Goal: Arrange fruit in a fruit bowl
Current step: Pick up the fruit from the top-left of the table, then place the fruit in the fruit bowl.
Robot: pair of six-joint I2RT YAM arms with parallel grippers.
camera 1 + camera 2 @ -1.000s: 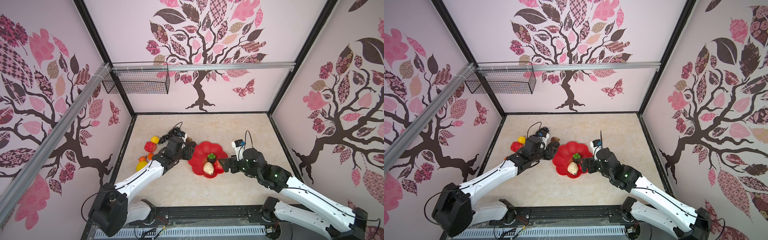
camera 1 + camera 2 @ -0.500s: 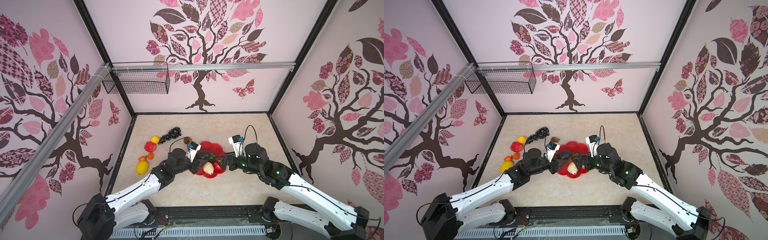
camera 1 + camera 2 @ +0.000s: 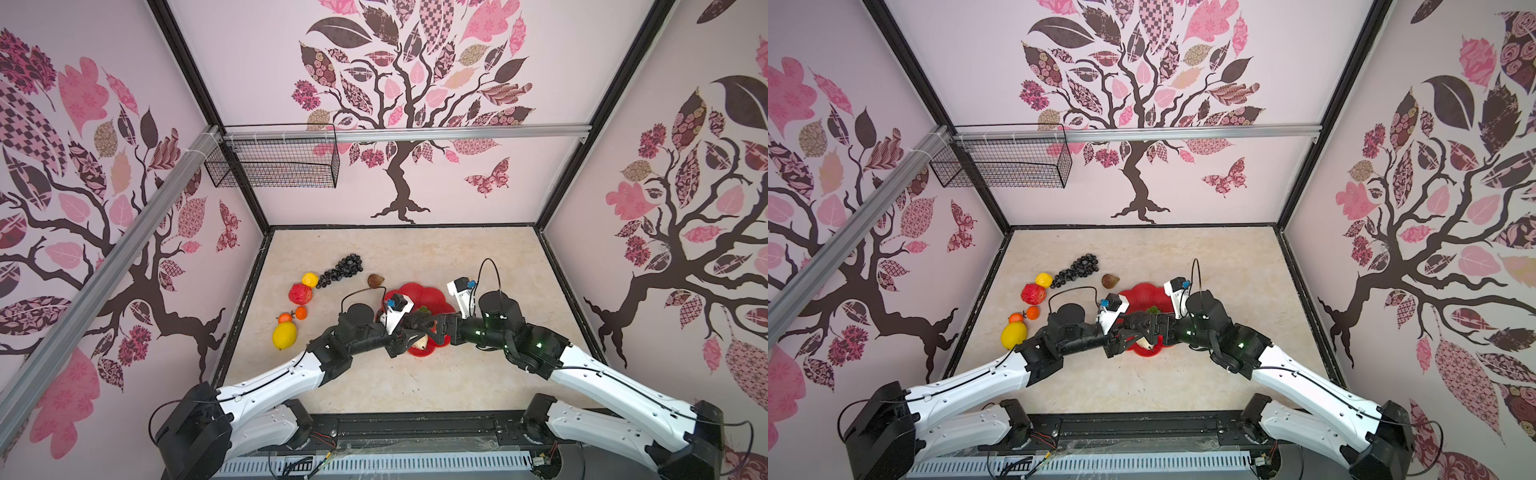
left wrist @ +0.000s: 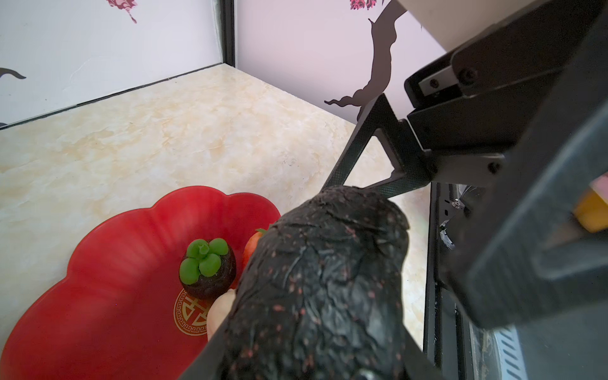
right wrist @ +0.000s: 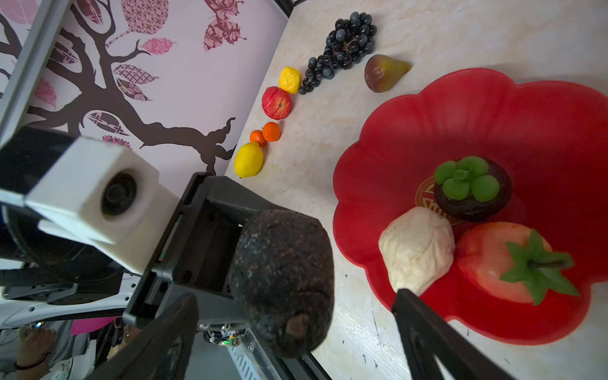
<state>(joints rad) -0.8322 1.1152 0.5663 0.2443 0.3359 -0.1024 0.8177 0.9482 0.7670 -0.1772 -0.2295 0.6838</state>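
Left end effector point(image 3: 412, 332) grips a dark avocado point(image 5: 283, 263), holding it in the air close to the near edge of the red flower-shaped bowl point(image 5: 411, 138). The bowl sits mid-table point(image 3: 415, 257) and has a cream pear point(image 5: 416, 250) inside. To the right, the right end effector point(image 5: 291, 297) is spread wide, a finger on either side of the avocado. The avocado looks light and stiff, with rough, grippy skin. Its free end, clear of the left fingers, seems the best place to take hold.
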